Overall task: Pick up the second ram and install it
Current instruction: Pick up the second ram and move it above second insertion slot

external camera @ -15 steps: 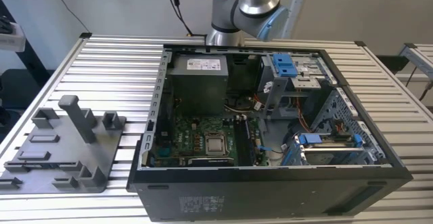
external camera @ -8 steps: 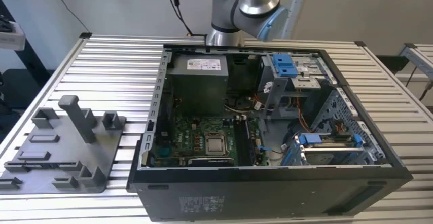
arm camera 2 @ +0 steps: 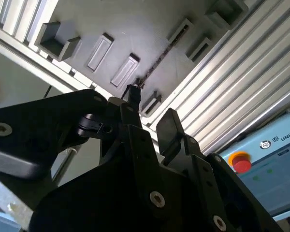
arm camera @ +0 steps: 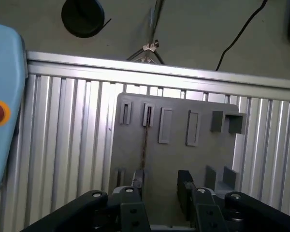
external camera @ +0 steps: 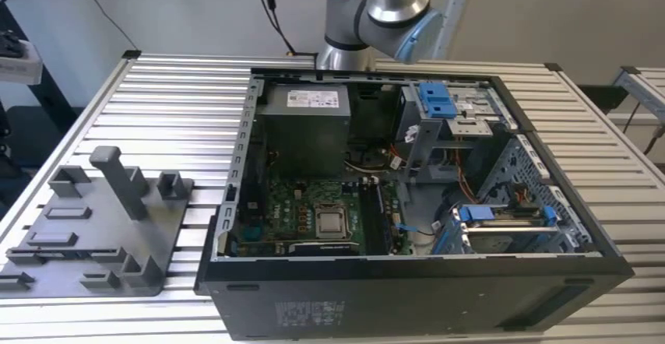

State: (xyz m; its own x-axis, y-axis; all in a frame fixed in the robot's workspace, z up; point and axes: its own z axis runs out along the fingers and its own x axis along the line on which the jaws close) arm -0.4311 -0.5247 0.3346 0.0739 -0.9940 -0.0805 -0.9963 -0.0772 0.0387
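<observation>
One thin ram [arm camera: 145,140] stands on edge in a slot of the grey tray [arm camera: 183,159] on the bench [arm camera: 63,145]. My tool [arm camera: 159,186] hovers above that tray, fingers spread, the ram close by one fingertip [arm camera: 137,179].

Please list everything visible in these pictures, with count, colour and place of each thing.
thin flat memory card: one, dark, standing on edge in the tray
grey plastic fixture tray with upright posts: one, grey, on the table, exterior view's left
open metal computer case: one, black, on the table
flat motherboard: one, green, inside the case
bright blue plastic drive latches: several, blue, inside the case
slatted aluminium table: one, silver, under tray and case
teach pendant with red button: one, light blue, by the table's slats
robot arm: one, silver and light blue, behind the case
end effector: one, black, open, above the tray near the memory card
</observation>
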